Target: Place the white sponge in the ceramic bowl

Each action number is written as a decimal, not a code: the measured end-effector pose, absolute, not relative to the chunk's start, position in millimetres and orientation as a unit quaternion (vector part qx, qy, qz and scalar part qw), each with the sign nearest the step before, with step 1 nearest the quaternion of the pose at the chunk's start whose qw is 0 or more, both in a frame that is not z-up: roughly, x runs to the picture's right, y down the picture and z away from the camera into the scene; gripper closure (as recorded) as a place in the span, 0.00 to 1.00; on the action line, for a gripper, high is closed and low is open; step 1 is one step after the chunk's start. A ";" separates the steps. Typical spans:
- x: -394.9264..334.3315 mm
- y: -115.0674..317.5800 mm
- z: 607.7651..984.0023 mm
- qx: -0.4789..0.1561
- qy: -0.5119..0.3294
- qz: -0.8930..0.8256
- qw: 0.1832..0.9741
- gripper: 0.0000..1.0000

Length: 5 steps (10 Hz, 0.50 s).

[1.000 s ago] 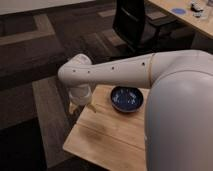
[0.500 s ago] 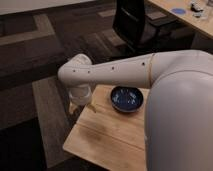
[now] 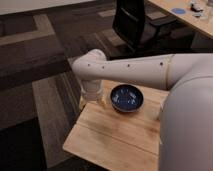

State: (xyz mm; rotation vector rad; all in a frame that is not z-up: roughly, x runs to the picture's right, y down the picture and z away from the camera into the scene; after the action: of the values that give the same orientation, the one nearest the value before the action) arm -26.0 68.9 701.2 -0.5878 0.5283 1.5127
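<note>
The dark-blue ceramic bowl [image 3: 127, 97] sits empty on the far part of the wooden table [image 3: 115, 137]. My gripper [image 3: 92, 102] points down at the table's far-left corner, just left of the bowl, at the end of the white arm [image 3: 135, 70] that reaches across from the right. Its two pale fingertips [image 3: 82, 103] show on either side of the wrist, spread apart, so it is open. The white sponge is hidden; the wrist covers the spot under the gripper.
The arm's bulky white body [image 3: 187, 125] fills the right side and covers the table's right part. A black office chair [image 3: 132, 22] stands behind the table, with a desk [image 3: 192, 15] at the top right. Dark patterned carpet lies to the left.
</note>
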 end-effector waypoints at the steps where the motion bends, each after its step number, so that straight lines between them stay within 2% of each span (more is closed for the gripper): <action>1: -3.8 65.0 696.4 -0.253 0.242 0.663 0.661 0.35; 2: 26.3 61.3 686.0 -0.243 0.260 0.659 0.662 0.35; 5: 33.4 59.2 683.3 -0.239 0.265 0.659 0.662 0.35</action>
State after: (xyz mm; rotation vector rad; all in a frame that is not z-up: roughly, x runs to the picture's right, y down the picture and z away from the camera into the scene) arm 33.4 59.2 683.3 -0.5412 0.5986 1.4910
